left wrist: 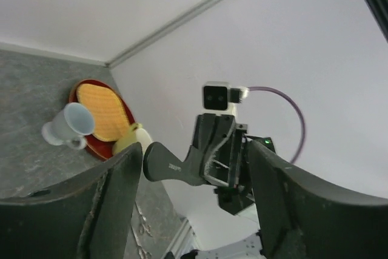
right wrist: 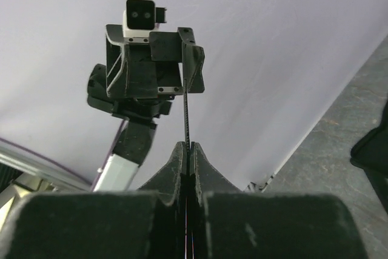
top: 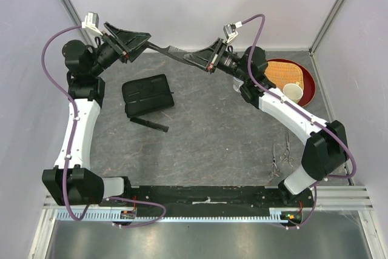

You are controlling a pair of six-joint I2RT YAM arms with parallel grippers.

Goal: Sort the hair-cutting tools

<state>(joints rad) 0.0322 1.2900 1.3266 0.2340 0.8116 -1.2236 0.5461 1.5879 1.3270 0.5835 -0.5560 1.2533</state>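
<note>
Jaws on the right gripper (right wrist: 187, 148) are pressed together on the handled comb (top: 168, 49). The comb is held in the air above the far side of the table (top: 212, 137), bridging the gap between the two arms. Jaws on the left gripper (top: 144, 42) stand wide apart and grip nothing. The comb's free end reaches in between them and lies close to one finger (left wrist: 115, 198); I cannot tell whether it touches.

A flat black folding case (top: 147, 94) lies left of the table's centre. At the far right sits a round red tray (top: 308, 71) bearing a woven mat (top: 280, 74) and a white cup (top: 293, 92).

The held comb is slim, black and matte. From above it looks narrow toward the left gripper and broader where the right gripper clamps it. The left wrist camera shows its free end as smooth and rounded, with a line of tiny pale lettering. The right wrist camera sees it edge-on, as a thin dark blade rising from the closed fingertips. Fine teeth can be made out along its edge near the right gripper.

The plain comb (top: 150, 124), a straight black strip, lies on the table just in front of the case, slanting down to the right. Two small silver scissors (top: 282, 159) lie side by side near the right arm's base, thin and pale against the grey surface.
</note>
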